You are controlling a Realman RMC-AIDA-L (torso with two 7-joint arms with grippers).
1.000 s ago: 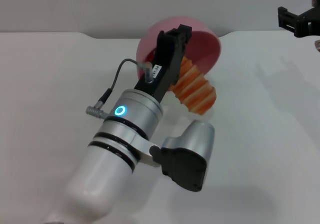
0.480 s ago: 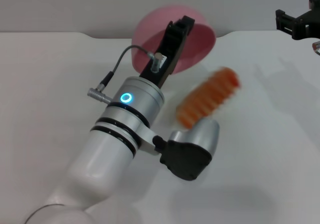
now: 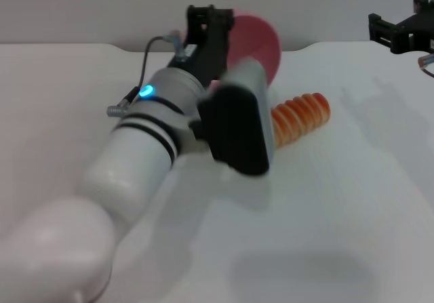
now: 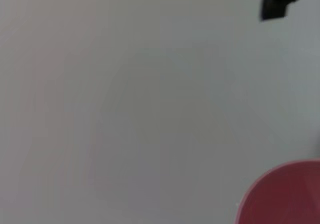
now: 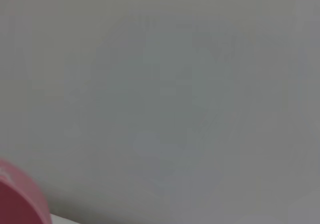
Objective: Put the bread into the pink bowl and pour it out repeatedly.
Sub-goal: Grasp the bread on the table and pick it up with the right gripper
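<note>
We see the left gripper (image 3: 210, 18) raised over the white table (image 3: 352, 201), its black fingers clamped on the rim of the pink bowl (image 3: 261, 42) — the bowl is held off the surface and tipped on its side, largely hidden behind the arm. The bread (image 3: 302, 115) lies out of the bowl, flat on the table just to the right of the arm's wrist, one end tucked behind the wrist housing. The right gripper (image 3: 400, 28) hangs at the far right edge, well apart from the bowl — its fingers are apart. A slice of the bowl shows in both wrist views.
</note>
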